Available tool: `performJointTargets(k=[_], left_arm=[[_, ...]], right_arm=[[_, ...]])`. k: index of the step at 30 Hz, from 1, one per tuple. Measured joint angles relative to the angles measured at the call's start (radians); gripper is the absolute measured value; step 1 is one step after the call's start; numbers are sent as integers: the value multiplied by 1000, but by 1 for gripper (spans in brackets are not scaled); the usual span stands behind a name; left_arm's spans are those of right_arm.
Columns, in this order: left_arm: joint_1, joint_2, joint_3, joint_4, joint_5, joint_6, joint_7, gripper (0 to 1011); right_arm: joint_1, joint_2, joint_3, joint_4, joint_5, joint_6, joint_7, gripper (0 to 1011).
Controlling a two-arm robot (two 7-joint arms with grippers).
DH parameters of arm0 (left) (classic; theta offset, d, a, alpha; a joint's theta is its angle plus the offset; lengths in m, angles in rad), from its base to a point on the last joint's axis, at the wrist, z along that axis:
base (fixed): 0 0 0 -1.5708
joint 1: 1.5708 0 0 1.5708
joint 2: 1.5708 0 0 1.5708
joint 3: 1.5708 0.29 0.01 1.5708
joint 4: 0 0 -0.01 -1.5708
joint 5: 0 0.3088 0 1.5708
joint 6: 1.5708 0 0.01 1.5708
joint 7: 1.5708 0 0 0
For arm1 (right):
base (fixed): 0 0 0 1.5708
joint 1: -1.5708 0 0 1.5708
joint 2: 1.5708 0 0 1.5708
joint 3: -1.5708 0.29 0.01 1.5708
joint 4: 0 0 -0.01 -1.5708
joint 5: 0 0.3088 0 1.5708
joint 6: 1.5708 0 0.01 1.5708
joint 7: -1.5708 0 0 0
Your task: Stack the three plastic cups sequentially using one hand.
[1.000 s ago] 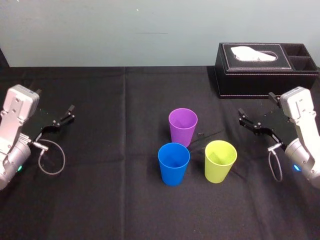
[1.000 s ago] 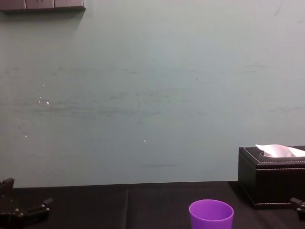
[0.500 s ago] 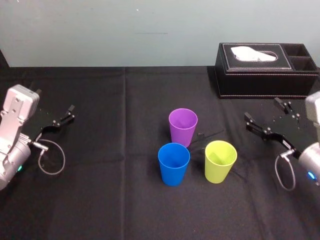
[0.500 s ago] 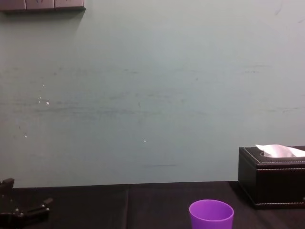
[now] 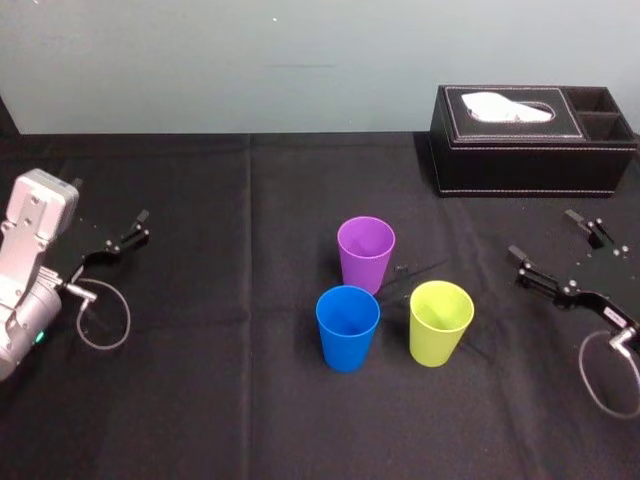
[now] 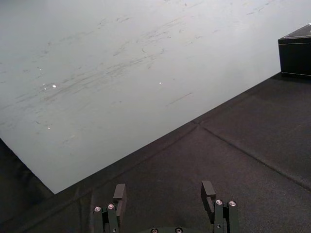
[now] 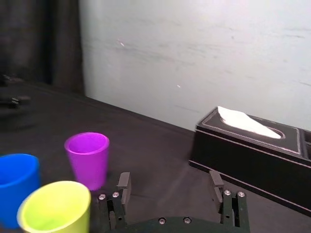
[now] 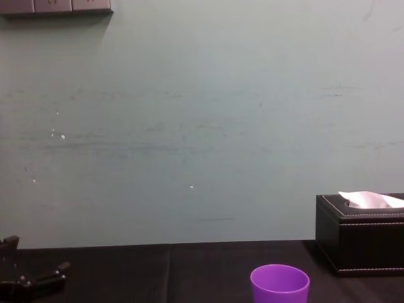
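Three plastic cups stand upright and apart in a tight triangle at mid-table: purple (image 5: 366, 250) at the back, blue (image 5: 347, 326) front left, yellow-green (image 5: 440, 320) front right. The right wrist view shows the purple cup (image 7: 88, 158), the blue cup (image 7: 17, 187) and the yellow-green cup (image 7: 56, 208) ahead of my right gripper (image 7: 168, 177). That gripper (image 5: 543, 233) hovers open and empty at the right edge, well right of the yellow-green cup. My left gripper (image 5: 140, 227) rests open and empty at the far left (image 6: 164, 186). The purple cup's rim (image 8: 279, 284) also shows in the chest view.
A black leather tissue box (image 5: 535, 140) with a white tissue sits at the back right, behind the right gripper (image 7: 252, 150). A black cloth (image 5: 200, 400) covers the table. A grey-green wall stands behind it.
My right gripper has drawn back to the right and toward the table's front, away from the cups. The cups and the left arm have not moved.
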Motion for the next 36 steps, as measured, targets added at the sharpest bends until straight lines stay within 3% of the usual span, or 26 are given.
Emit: performJointTargets(k=[4,12,23,36], left_arm=[[0,0,0,0,0,0,0,1012],[0,0,0,0,0,0,0,1011],[0,0,0,0,0,0,0,1011],[0,0,0,0,0,0,0,1011]], right_arm=[[-49,24,35,-33,47,-23,64,1004],[-107,48,59,-52,65,-51,149,1004],[-145,43,37,-34,27,-64,222,1004],[-125,5,7,-2,-16,-45,279,1004]])
